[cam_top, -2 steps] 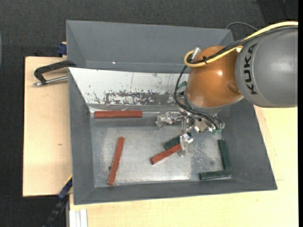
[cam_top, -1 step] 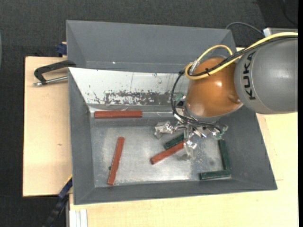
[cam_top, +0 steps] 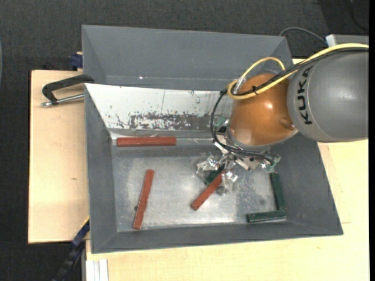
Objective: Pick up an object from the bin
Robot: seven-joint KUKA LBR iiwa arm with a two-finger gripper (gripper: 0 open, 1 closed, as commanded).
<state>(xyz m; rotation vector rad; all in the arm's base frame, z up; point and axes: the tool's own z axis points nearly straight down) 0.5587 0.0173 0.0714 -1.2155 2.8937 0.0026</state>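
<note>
Nearest the front wall of the grey bin (cam_top: pixel 96 174), on the right, a dark green stick (cam_top: pixel 265 217) lies flat along the floor's edge. A second dark green stick (cam_top: pixel 277 192) runs back from just beside its right end; whether the two touch at that corner I cannot tell. Over on the left floor a long red stick (cam_top: pixel 143 198) lies nearly lengthwise, well apart from everything else. Nearer the middle a slanted red stick (cam_top: pixel 202 199) points up and to the right, and its upper end disappears under my pincer (cam_top: pixel 221 173). My pincer sits low over that end, a tangle of bright metal and glints, and I cannot tell whether it is apart, together, or clamped on the stick. How far the stick reaches beneath it is hidden. Above it my orange cover (cam_top: pixel 258 116) and looping cables block the floor behind. Something small and green (cam_top: pixel 220 123) peeks out at the cover's left edge, too little of it showing to name. Farthest back, a third red stick (cam_top: pixel 146 141) lies crosswise at the foot of the scuffed rear wall.
</note>
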